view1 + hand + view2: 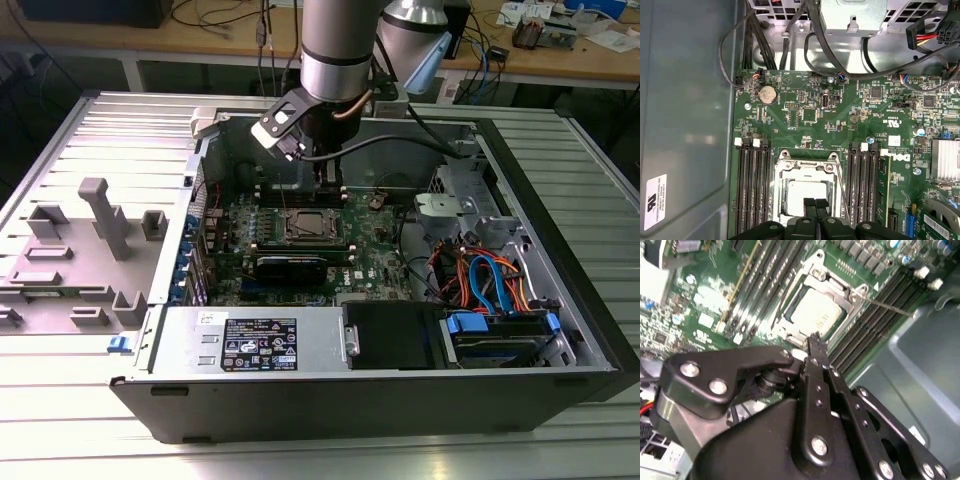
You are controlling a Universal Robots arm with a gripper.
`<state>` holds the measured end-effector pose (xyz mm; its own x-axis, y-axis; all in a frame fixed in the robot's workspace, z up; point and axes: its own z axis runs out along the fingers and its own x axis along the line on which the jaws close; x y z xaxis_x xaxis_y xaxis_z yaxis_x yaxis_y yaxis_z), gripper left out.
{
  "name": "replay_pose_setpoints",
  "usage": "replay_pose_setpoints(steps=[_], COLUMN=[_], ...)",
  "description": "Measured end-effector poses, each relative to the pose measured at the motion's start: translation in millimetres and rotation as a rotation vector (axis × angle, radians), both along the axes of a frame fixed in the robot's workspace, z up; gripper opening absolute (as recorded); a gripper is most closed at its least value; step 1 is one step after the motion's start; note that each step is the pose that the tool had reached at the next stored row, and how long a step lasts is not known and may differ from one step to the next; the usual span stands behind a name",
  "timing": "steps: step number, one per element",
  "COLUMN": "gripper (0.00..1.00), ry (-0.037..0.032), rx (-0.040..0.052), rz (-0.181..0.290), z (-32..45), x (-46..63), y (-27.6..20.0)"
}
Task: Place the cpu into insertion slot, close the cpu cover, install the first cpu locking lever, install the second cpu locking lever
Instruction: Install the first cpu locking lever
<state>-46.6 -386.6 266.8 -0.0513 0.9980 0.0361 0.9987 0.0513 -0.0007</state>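
The cpu (800, 192) (817, 312) lies flat in the insertion slot (305, 226) on the green motherboard. The silver cpu cover (807, 167) (834, 288) lies down around it, and the chip shows through its window. A thin wire locking lever (890, 306) (842, 190) sticks out beside the socket, over the memory slots. My gripper (815, 202) (814, 337) (325, 180) hangs just above the socket's edge. Its fingertips are shut together and hold nothing, and they hide part of the chip in the first wrist view.
Black memory slots (752, 190) flank the socket on both sides. A long black card (290, 267) sits in front of it. The power supply (255, 345), drive bay cables (490, 285) and the case walls (685, 100) close the space in. A grey fixture (95, 240) stands outside.
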Motion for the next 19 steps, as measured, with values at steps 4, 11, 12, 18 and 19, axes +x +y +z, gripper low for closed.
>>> replay_pose_setpoints(steps=[4, 11, 12, 18, 19], gripper=[0.11, 0.11, 0.11, 0.11, 0.11], ry=[0.0000, 0.0001, 0.0001, 0.0001, 0.0001], rx=[-0.0002, -0.0002, -0.0003, -0.0002, -0.0002], rz=[0.000, 0.008, 0.013, 0.098, 0.124], z=[0.1, 0.2, 0.3, 0.3, 0.2], x=[0.0, 0.0, -0.1, 0.0, 0.0], y=[0.0, 0.0, 0.0, 0.0, 0.0])
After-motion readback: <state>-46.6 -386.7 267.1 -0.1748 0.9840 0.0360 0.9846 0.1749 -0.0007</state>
